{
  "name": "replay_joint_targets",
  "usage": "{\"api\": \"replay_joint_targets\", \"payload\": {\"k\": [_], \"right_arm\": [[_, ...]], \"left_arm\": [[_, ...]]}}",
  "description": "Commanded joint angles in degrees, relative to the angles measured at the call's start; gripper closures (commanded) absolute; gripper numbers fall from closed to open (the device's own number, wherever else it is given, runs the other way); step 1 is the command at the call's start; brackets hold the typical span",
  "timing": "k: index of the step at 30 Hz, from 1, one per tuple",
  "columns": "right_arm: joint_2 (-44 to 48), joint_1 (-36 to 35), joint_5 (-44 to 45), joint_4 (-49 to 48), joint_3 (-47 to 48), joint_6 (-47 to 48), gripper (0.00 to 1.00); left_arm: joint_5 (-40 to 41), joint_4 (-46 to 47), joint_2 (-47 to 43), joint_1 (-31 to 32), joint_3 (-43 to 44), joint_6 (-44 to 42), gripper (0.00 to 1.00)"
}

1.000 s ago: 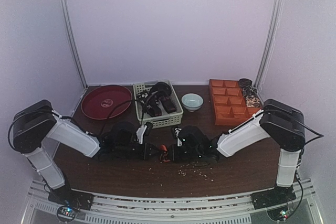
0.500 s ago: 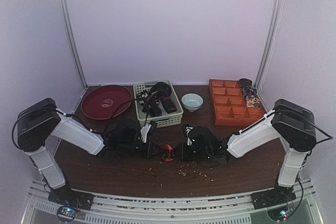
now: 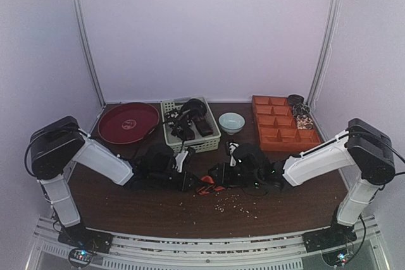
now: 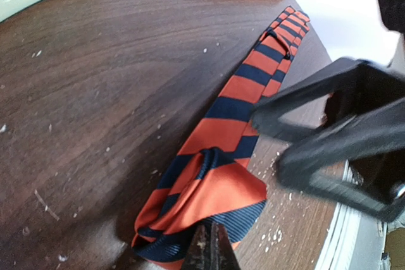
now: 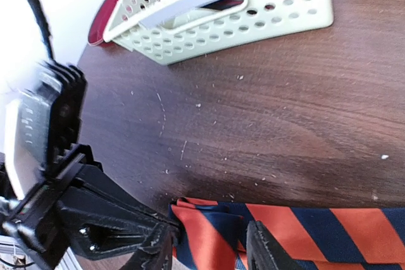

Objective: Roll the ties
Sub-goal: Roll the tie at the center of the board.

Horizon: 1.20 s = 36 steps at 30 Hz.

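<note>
An orange-red and dark striped tie (image 4: 221,118) lies on the brown table, its near end folded over into a loose roll (image 4: 215,194). My left gripper (image 4: 209,248) is shut, pinching the edge of that folded end. My right gripper (image 5: 209,251) is open, one finger on each side of the same folded end, with the tie (image 5: 316,226) running off to the right. In the top view the two grippers (image 3: 190,178) (image 3: 216,175) meet at table centre over the tie (image 3: 205,187). Dark ties (image 3: 190,121) lie in the basket.
A pale perforated basket (image 3: 209,145) stands just behind the grippers; it also shows in the right wrist view (image 5: 253,23). A dark red plate (image 3: 128,122) is at back left, a pale bowl (image 3: 231,122) behind centre, an orange compartment tray (image 3: 278,128) at back right. Crumbs dot the table.
Both grippers have shifted to the right and slightly farther from the bases, carrying the tie's folded end with them.
</note>
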<state>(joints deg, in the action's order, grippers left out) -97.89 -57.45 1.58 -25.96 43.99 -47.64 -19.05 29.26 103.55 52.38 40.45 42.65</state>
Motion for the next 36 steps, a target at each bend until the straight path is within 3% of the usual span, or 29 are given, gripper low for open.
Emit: {"api": "replay_joint_targets", "payload": {"k": [1,9,17,25,28,36], "right_arm": [[-4.28,0.21,-1.98,4.37,3.46,1.49,0.60],[-7.43,0.19,-2.02,7.77,4.79,1.14,0.75],[-9.54,-1.23,-5.80,1.30,3.61,-3.73,0.78],[-12.50,-3.86,-6.99,-6.16,4.17,-9.39,0.79],[-12.57,-4.10,-6.66,-4.72,4.81,-8.51,0.76],[-8.56,-3.99,-3.80,3.49,5.58,-3.46,0.71]], "left_arm": [[-0.85,2.51,1.75,0.43,2.14,-0.69,1.00],[1.99,-0.17,-1.73,0.46,0.79,-0.23,1.00],[11.90,-9.77,-10.93,0.31,-6.35,0.06,1.00],[8.63,-3.82,-16.29,0.35,-17.34,3.13,1.00],[6.21,1.29,-15.51,0.36,-18.93,3.92,1.00],[4.16,3.89,-11.23,0.35,-16.92,3.66,1.00]]}}
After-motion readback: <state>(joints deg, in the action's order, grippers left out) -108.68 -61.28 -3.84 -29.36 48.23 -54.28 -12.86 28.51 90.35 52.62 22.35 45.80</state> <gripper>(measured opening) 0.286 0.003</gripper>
